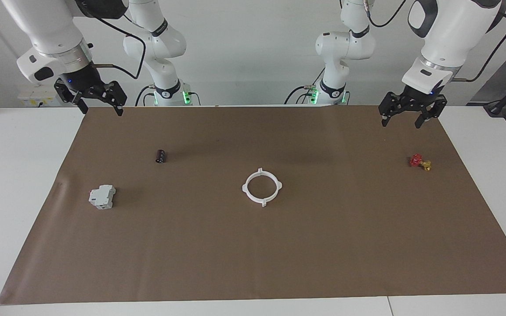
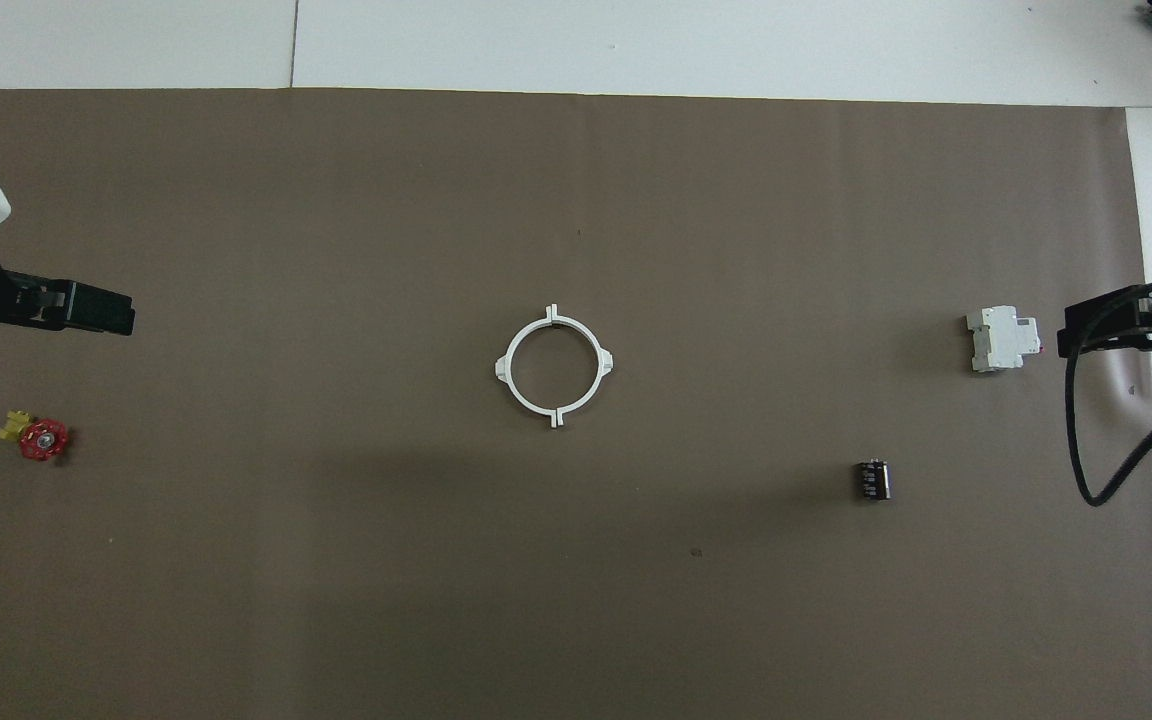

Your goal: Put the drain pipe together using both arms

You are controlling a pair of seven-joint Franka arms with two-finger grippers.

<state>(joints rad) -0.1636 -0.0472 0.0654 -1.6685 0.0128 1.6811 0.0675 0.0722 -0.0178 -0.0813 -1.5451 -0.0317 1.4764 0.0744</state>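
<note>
The drain pipe (image 1: pixel 244 188) lies flat in the middle of the brown mat as one closed white ring with four small tabs; it also shows in the overhead view (image 2: pixel 556 412). My left gripper (image 1: pixel 401 123) is open and empty, raised over the mat's edge at the left arm's end, and apart from the ring. It shows in the overhead view (image 2: pixel 106 312) too. My right gripper (image 1: pixel 101 110) is open and empty, raised over the mat's edge at the right arm's end, and shows in the overhead view (image 2: pixel 1086 335).
A grey-white boxy block (image 1: pixel 102 196) (image 2: pixel 1003 338) and a small black cylinder (image 1: pixel 160 155) (image 2: pixel 872 479) lie toward the right arm's end. A red and gold valve (image 1: pixel 420 161) (image 2: pixel 36 437) lies toward the left arm's end. The brown mat (image 1: pixel 253 254) covers the white table.
</note>
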